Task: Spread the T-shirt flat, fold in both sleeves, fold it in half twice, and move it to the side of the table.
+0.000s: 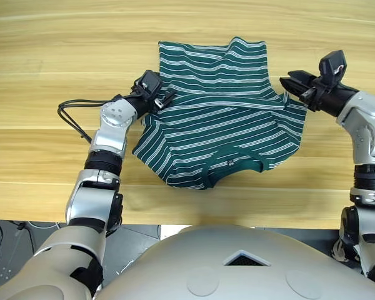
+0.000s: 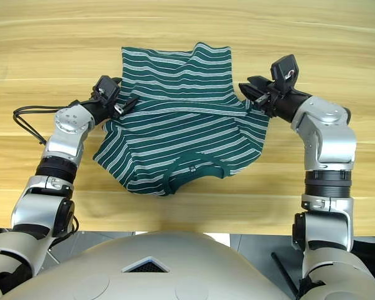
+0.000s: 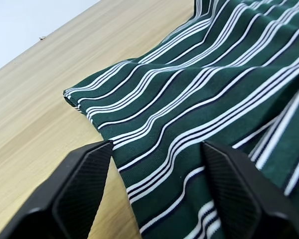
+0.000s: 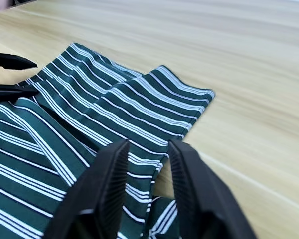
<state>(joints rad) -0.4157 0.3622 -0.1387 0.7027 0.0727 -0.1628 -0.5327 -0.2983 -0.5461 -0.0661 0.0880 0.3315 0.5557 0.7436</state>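
Observation:
The dark green T-shirt with white stripes lies rumpled in the middle of the wooden table, its collar towards the near edge and its far part folded over in layers. My left gripper is at the shirt's left edge, low over the cloth. In the left wrist view its fingers stand wide apart, with striped fabric beneath the gap. At the shirt's right edge, my right gripper is open, its fingers well above the cloth.
A black cable loops on the table to the left of my left arm. Bare wood stretches beyond the shirt and to both sides. The table's front edge runs close below the collar.

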